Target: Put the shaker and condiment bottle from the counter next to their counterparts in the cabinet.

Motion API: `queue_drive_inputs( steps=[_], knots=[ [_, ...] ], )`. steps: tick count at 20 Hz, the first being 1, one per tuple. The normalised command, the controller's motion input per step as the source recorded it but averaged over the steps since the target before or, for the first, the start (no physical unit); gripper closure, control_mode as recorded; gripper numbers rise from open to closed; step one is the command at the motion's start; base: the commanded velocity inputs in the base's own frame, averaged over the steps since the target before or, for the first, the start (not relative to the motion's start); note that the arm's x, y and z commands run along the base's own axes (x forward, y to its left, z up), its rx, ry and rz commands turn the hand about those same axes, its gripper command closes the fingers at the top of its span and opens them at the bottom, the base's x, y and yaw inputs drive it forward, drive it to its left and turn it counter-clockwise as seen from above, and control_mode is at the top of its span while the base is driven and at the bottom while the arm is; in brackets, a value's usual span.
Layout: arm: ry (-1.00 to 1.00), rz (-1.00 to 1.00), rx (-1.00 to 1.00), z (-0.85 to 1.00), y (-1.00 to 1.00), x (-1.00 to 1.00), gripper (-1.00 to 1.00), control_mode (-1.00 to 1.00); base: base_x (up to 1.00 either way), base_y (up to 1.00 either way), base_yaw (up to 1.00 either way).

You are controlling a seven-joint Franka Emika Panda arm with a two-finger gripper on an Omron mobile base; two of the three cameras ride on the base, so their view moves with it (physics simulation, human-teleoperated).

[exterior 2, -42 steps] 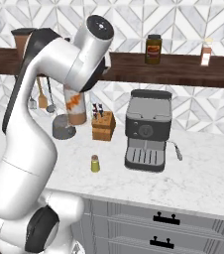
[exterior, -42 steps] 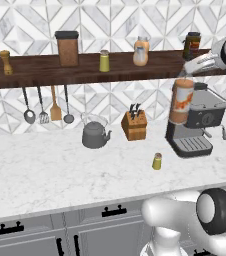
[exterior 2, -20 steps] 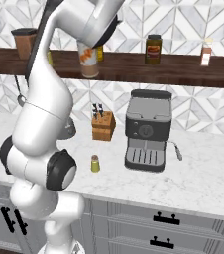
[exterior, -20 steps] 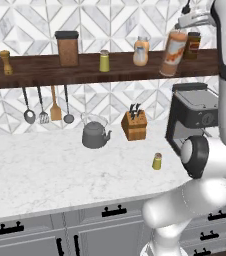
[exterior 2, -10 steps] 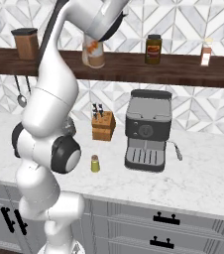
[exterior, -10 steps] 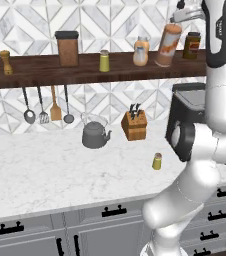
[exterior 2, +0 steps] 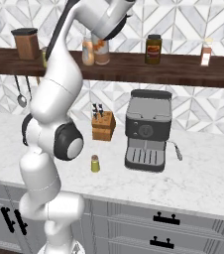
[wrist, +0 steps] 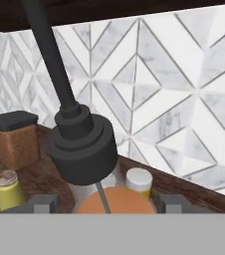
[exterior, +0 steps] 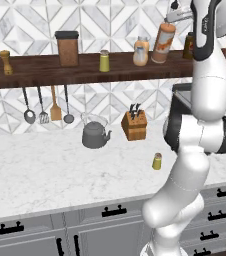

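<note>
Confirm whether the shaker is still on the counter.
Yes, the shaker stands on the counter, in front of the knife block.

light: bright, even | shadows: faint | focus: sharp | glare: none

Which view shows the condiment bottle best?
The left base view: the condiment bottle shows whole, tilted, at the shelf beside the squat orange bottle. The right base view has the arm covering its top. The hand view shows mainly its black pourer.
</note>
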Motion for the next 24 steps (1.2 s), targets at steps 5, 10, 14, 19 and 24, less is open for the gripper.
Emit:
queue_drive_inputs(
  steps=[5, 10, 14, 19, 24],
  knots=[
    [0.0, 0.0, 0.0, 0.0, -0.15, 0.29, 1.0, -1.0, 0.0, 0.0, 0.0],
    [0.0, 0.0, 0.0, -0.03, 0.0, 0.22, 1.0, -1.0, 0.0, 0.0, 0.0],
    [0.0, 0.0, 0.0, -0.1, -0.04, 0.02, 1.0, -1.0, 0.0, 0.0, 0.0],
    [0.0, 0.0, 0.0, -0.1, -0.01, 0.11, 1.0, -1.0, 0.0, 0.0, 0.0],
    [0.0, 0.01, 0.0, -0.42, 0.0, 0.29, 1.0, -1.0, 0.0, 0.0, 0.0]
  ],
)
